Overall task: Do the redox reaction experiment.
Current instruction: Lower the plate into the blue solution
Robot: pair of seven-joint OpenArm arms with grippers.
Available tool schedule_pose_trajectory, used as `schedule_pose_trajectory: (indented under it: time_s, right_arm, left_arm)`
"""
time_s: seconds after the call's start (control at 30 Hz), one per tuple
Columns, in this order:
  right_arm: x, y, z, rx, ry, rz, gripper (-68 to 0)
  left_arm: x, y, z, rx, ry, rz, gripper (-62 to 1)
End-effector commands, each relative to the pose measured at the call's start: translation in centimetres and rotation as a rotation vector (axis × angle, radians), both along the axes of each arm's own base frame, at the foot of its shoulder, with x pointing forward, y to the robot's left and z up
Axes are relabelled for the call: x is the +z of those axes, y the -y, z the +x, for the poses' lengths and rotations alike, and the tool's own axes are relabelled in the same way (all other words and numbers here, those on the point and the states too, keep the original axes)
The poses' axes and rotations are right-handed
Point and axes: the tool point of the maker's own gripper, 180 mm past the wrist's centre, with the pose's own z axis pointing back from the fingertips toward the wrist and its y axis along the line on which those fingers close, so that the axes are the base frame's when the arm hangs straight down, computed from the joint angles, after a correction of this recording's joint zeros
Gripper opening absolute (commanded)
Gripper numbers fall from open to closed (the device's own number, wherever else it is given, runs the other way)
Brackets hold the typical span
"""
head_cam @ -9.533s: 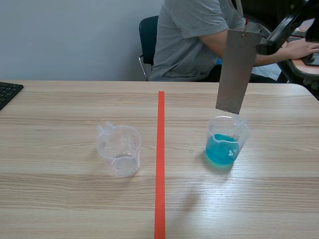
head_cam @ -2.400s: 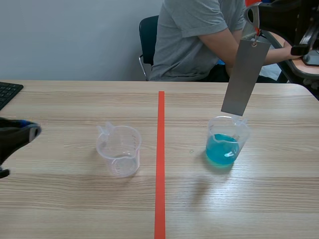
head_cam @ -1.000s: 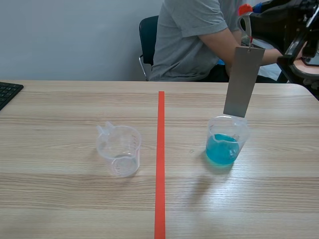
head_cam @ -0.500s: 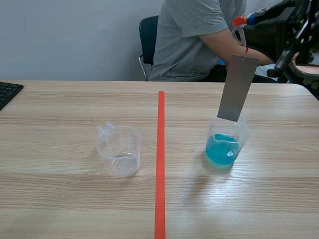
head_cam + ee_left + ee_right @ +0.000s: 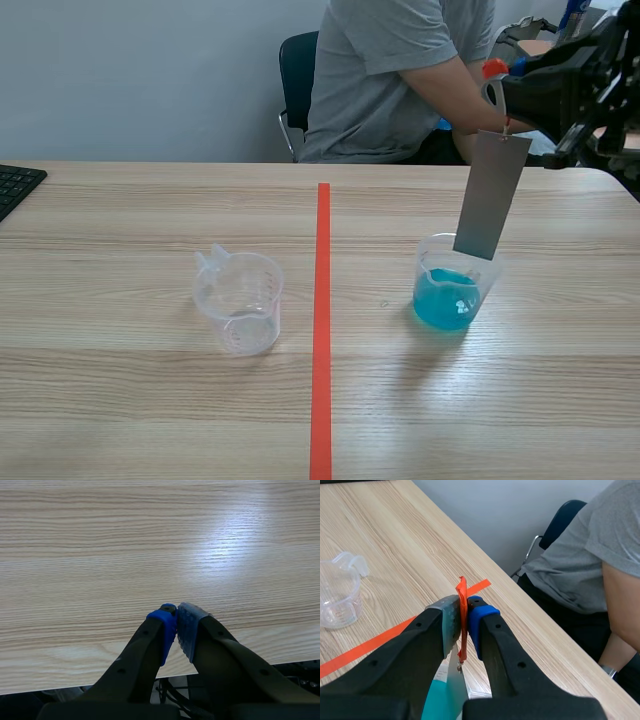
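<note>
Metal plate (image 5: 490,195) is dropping lower, its tip now inside the blue-liquid beaker (image 5: 455,290), so dipping's starting. Right gripper (image 5: 463,611) is clamping its orange strap (image 5: 462,587); left gripper (image 5: 177,625) is idling, pinched together.

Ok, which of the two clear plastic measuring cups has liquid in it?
The cup right of the orange-red tape line, under the hanging grey metal strip: it holds blue liquid. The left cup looks empty.

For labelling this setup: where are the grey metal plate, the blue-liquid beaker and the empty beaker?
grey metal plate (image 5: 490,195), scene view, mid-face.
blue-liquid beaker (image 5: 446,300), scene view, liquid-filled wall.
empty beaker (image 5: 240,305), scene view, front wall.
</note>
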Motion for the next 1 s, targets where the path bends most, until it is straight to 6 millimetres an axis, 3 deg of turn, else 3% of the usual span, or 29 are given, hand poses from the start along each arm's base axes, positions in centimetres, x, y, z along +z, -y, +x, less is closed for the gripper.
schedule_pose_trajectory:
  time_s: [0.0,0.23,0.57,0.97]
  right_arm:
    - [0.8,-0.4,-0.1,0.016,0.022,0.024,-66.0]
    - [-0.7,-0.3,0.1,0.019,-0.006,0.075,-66.0]
    - [-4.3,0.4,1.0,-0.023,-0.042,0.083,-66.0]
    - [-7.2,0.3,1.1,-0.018,-0.095,0.015,-66.0]
  left_arm:
    - [0.4,0.1,0.3,0.003,0.022,-0.009,-56.5]
    - [0.4,0.1,0.3,0.003,0.022,-0.01,-56.5]
    - [0.4,0.1,0.3,0.003,0.022,-0.009,-56.5]
    - [0.4,0.1,0.3,0.003,0.022,-0.009,-56.5]
